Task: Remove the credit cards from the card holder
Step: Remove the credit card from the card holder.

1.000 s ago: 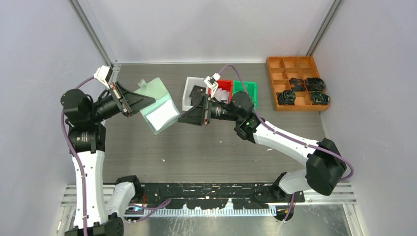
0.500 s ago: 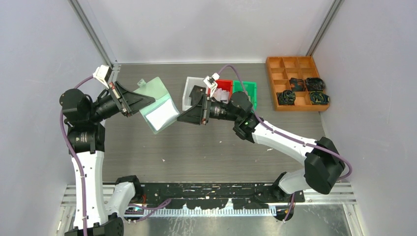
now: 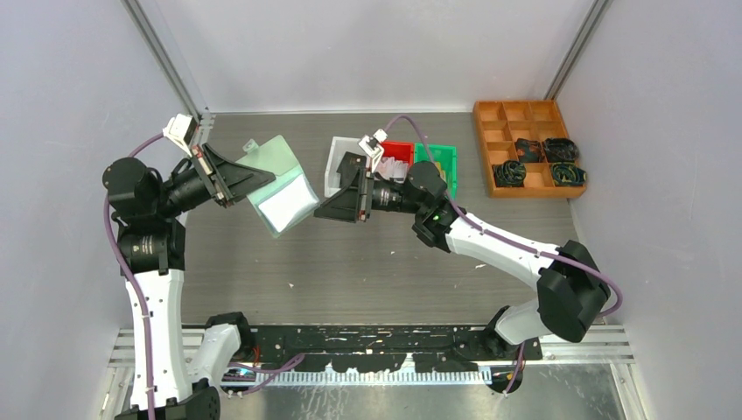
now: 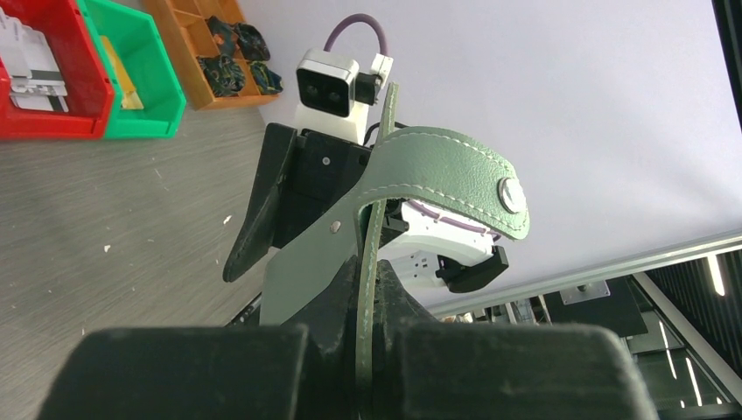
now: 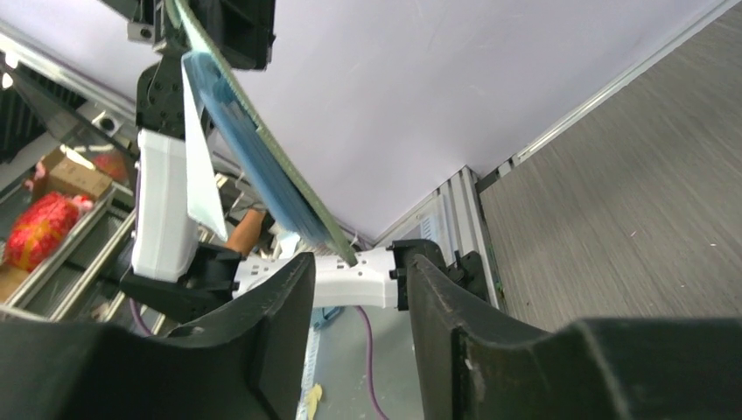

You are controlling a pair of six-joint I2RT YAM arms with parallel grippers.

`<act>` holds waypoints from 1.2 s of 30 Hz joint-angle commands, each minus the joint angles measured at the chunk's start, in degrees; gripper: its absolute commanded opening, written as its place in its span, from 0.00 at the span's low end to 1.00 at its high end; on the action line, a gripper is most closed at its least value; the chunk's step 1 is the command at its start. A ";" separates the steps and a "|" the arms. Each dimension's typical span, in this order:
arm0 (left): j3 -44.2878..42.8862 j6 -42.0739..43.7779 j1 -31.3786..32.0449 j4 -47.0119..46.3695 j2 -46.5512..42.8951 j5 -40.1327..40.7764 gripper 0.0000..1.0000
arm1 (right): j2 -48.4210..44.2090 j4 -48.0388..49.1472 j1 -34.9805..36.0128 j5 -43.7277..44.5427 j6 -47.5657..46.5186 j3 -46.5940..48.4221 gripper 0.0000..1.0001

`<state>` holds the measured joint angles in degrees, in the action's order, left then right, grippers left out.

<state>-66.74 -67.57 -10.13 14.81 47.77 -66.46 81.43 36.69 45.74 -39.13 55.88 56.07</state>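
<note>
Card holder aloft in the left arm, right jaws apart beside it

Both arms reached in from the near edge, elbows bent, wrists turned toward each other over the middle of the table. The left gripper (image 3: pixel 265 180) was clamped on the card holder (image 3: pixel 282 185), fingers pressed flat against the mint-green leather. It held the holder clear of the table, tilted, with the snap tab curling over the top in the left wrist view. The right gripper (image 3: pixel 322 210) pointed at the holder's lower corner with its fingers (image 5: pixel 271 306) parted at a middling gap and nothing between them. From the right wrist, that corner showed in line with the gap, just beside the fingertips. Whether it touched them could not be told.

There was one holder, folded open, its lower leaf showing a pale pocket panel. Three small bins stood in a row at the back: a white bin (image 3: pixel 336 168), a red bin (image 3: pixel 402 150) and a green bin (image 3: pixel 444 157). Several pale cards (image 4: pixel 31 70) lay in the red one, their number unclear, and one gold card (image 4: pixel 122 83) leaned in the green one. To the right sat one wooden compartment tray (image 3: pixel 516 112) holding four coiled black cables (image 3: pixel 510 173).

The table (image 3: pixel 350 262) was grey with a wood-grain finish and a few pale specks. Plain pale walls enclosed it on three sides, with metal rails running up the back corners.
</note>
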 commanded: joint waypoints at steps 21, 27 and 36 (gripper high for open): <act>-4.14 -1.18 -0.10 -0.95 -0.22 -0.82 0.00 | -0.81 1.03 -0.21 -4.69 -2.53 7.16 0.48; -4.61 -1.33 -0.10 -0.75 -0.20 -0.87 0.00 | -0.39 -1.03 -0.21 -2.89 -3.73 7.68 0.45; -5.44 -1.54 -0.15 0.03 -0.22 -0.74 0.00 | -0.43 -1.20 -0.21 -2.22 -4.23 7.39 0.44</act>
<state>-69.28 -68.51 -10.13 15.70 47.88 -66.52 81.43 33.95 45.63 -42.09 52.97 61.34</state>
